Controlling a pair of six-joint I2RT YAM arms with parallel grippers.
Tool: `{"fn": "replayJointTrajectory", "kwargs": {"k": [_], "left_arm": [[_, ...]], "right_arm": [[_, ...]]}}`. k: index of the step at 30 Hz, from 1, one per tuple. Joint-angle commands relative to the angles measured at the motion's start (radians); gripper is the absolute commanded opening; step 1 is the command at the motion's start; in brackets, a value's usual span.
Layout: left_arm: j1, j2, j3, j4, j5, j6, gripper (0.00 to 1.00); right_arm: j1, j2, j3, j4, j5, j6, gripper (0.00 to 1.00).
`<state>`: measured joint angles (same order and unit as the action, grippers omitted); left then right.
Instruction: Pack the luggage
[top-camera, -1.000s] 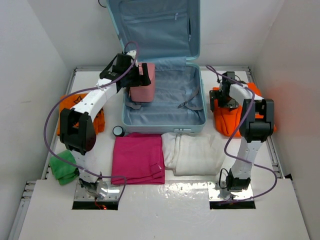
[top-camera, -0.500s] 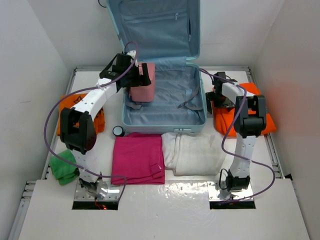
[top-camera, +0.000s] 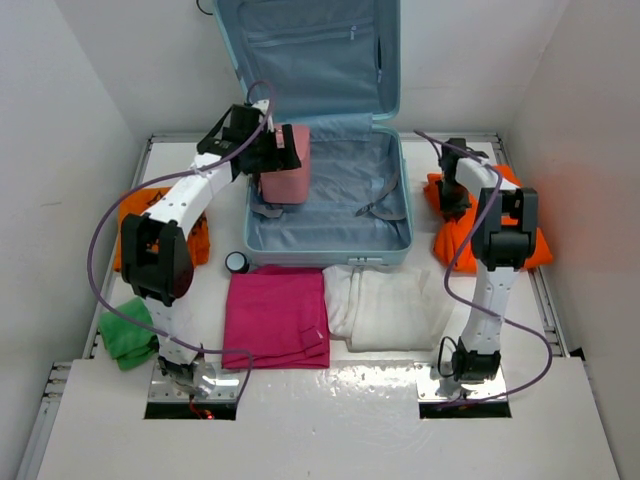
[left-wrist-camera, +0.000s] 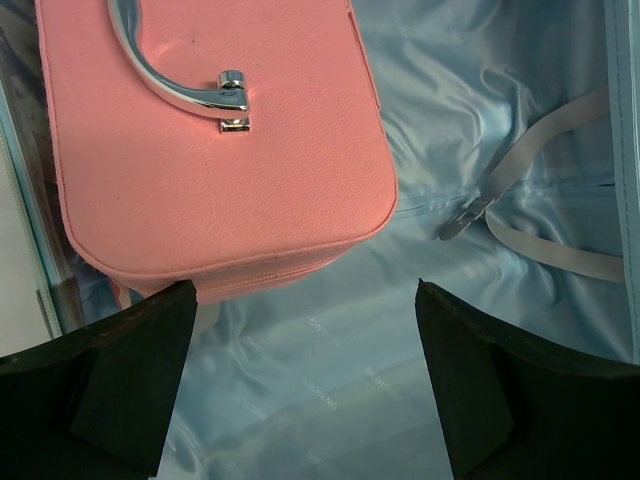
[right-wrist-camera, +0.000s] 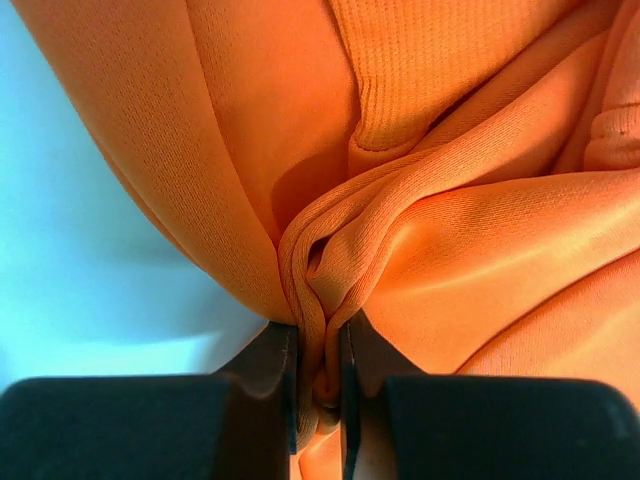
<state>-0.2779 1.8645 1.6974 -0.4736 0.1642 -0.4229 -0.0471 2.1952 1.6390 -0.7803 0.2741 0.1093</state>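
Note:
The luggage (top-camera: 335, 215) lies open at the back of the table, its lid propped against the wall. A pink vanity case (top-camera: 285, 175) stands in its left half. My left gripper (top-camera: 281, 150) hovers over that case, open; in the left wrist view its jaws (left-wrist-camera: 305, 290) stand wide above the blue lining (left-wrist-camera: 330, 380), just off the pink case's (left-wrist-camera: 220, 140) near edge. My right gripper (top-camera: 448, 202) is at the left edge of an orange garment (top-camera: 485, 225) right of the luggage. In the right wrist view it (right-wrist-camera: 318, 345) is shut on a fold of that orange garment (right-wrist-camera: 460, 230).
A folded magenta cloth (top-camera: 277, 318) and a white cloth (top-camera: 385, 305) lie in front of the luggage. A small black round item (top-camera: 237, 262) sits by its front left corner. Another orange cloth (top-camera: 135, 215) and a green cloth (top-camera: 125, 332) lie at the left.
My right gripper has shifted along the orange garment's left edge and closed from wide open onto a fold of it. The left arm has barely moved.

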Motion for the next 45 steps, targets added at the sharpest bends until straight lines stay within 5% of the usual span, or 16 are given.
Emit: {"fn": "replayJointTrajectory", "kwargs": {"k": [1,7,21,26,38,45], "left_arm": [[0.031,0.009,0.024,0.039,-0.011,0.007,0.93],[0.075,-0.01,-0.008,0.039,0.009,0.016,0.93],[0.148,-0.067,-0.11,0.039,0.028,0.035,0.93],[0.157,-0.067,-0.119,0.049,0.018,0.026,0.93],[0.219,-0.134,-0.176,0.127,0.113,0.019,0.93],[0.25,-0.183,-0.266,0.171,0.147,-0.01,0.96]], "right_arm": [[-0.045,0.06,-0.011,-0.039,-0.18,0.021,0.0],[-0.091,-0.077,0.178,-0.184,-0.555,0.09,0.0],[0.013,-0.275,0.272,-0.113,-0.96,0.271,0.0],[0.118,-0.24,0.35,-0.077,-0.983,0.352,0.0],[0.345,0.021,0.623,-0.065,-0.67,0.334,0.0],[0.377,0.127,0.642,0.095,-0.714,0.415,0.0]]}}
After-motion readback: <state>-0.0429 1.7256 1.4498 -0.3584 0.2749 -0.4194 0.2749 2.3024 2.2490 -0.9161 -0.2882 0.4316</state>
